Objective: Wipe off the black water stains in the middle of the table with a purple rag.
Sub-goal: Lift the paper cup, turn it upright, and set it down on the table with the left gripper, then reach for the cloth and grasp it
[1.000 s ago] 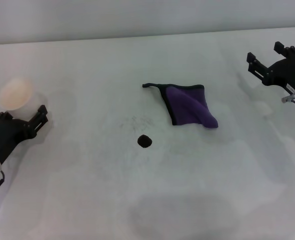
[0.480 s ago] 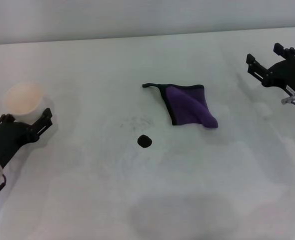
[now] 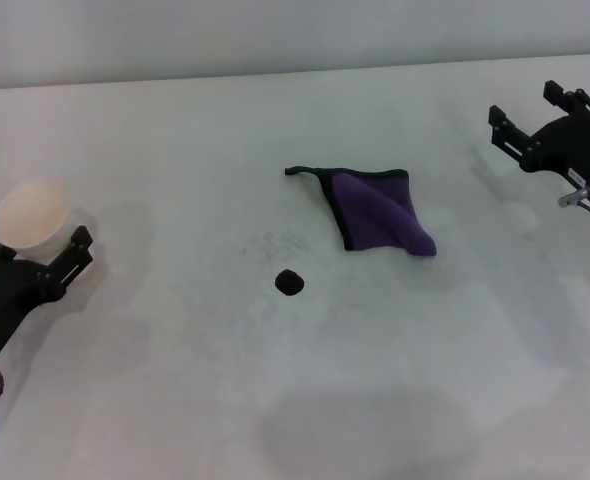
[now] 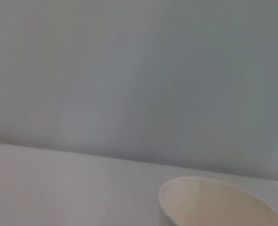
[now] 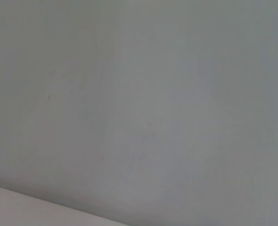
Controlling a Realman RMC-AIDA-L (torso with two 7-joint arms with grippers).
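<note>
The purple rag (image 3: 378,211) lies on the white table (image 3: 175,140) a little right of centre, one corner folded over, its black loop pointing left. The black water stain (image 3: 290,282) is a small dark blob on the table, in front and to the left of the rag and apart from it. My right gripper (image 3: 535,113) is open and empty at the far right, well away from the rag. My left gripper (image 3: 35,256) is open around the white cup at the left edge, far from the stain.
A white paper cup (image 3: 32,214) stands at the far left, between the fingers of my left gripper; its rim also shows in the left wrist view (image 4: 219,202). Faint grey speckles (image 3: 275,243) mark the table behind the stain. A grey wall runs behind the table's far edge.
My left gripper has drawn back slightly toward the near left, the cup moving with it. My right gripper has barely moved. The rag and stain have not moved.
</note>
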